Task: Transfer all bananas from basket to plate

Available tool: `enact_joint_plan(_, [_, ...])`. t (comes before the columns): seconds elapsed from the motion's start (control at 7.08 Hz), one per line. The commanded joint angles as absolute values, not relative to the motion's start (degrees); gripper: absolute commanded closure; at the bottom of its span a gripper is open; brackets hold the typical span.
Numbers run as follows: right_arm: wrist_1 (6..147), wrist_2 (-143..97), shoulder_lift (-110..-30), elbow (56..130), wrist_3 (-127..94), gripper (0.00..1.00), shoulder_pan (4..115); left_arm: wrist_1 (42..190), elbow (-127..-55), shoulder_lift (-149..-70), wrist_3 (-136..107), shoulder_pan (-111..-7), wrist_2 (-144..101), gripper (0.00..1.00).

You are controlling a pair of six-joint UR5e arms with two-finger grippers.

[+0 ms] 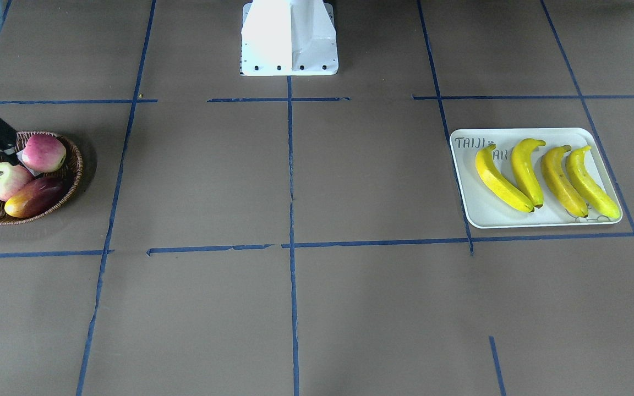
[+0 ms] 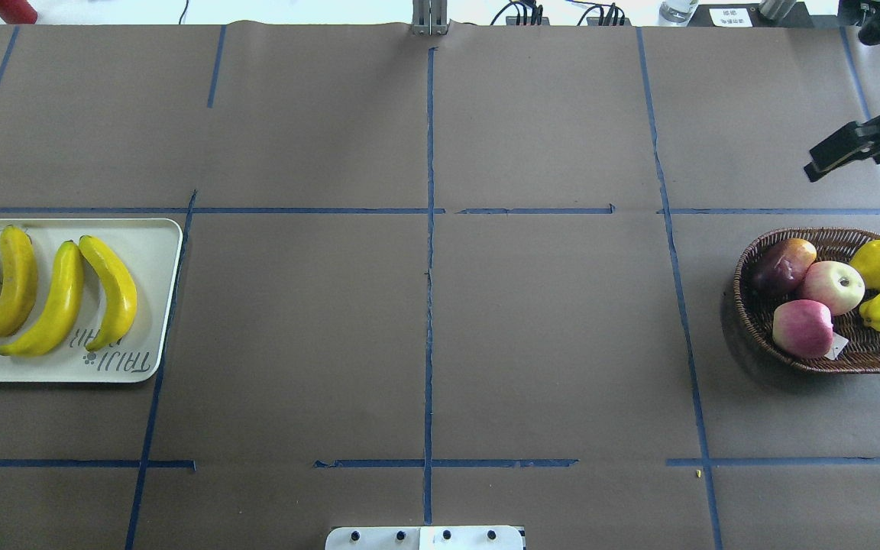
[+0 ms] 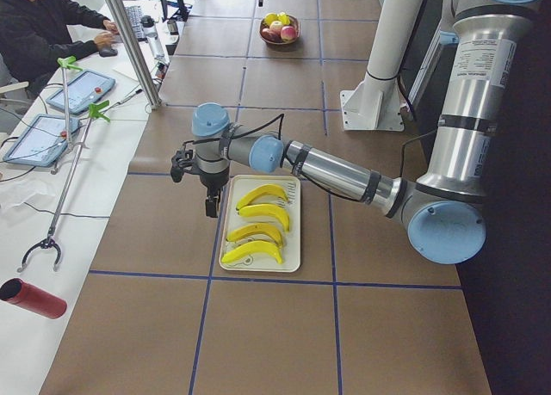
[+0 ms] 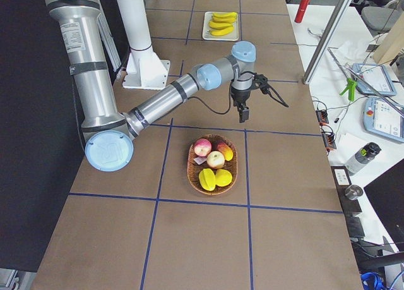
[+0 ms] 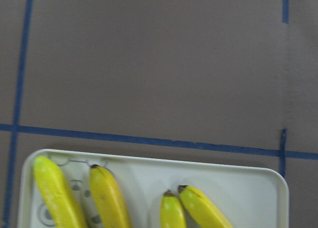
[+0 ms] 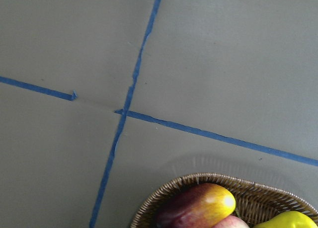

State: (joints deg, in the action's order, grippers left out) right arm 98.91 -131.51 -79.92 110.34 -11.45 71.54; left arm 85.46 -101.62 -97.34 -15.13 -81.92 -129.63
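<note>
Bananas (image 1: 501,184) on plate (image 1: 490,213), basket (image 1: 73,173) holding other fruit (image 1: 44,153)

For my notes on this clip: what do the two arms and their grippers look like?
Both the left arm and the right arm are silver metal tubes joined by rounded pale-blue caps and black rings, each upper segment carrying a white printed label. A thin black cable loops near each wrist. The left gripper and right gripper are black.

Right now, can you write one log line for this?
bananas: four on plate | basket: no bananas | task: looks done
</note>
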Motion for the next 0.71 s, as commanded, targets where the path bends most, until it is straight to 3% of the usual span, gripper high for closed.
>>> enact_joint_plan(0.0, [98.8,-143.0,-83.1,98.5,7.4,0.00,84.1,75.4,-102.0,-96.7,-6.4,-87.3,-130.2,0.01])
enact_joint_plan(0.28, [98.7,-144.5,-81.7,92.5,8.5,0.00,86.9,76.3,-102.7,-93.1,-6.1,-87.3,-131.0,0.00])
enact_joint_plan(0.42, [98.7,-144.4,-76.3,87.4,8.4,0.00,89.0,76.0,-100.6,-92.4,-0.1,-87.6,-131.3,0.00])
enact_joint_plan(0.57, [98.7,-144.4,-76.3,87.1,8.6,0.00,89.6,76.6,-97.1,-91.2,2.2,-87.9,-136.3,0.00])
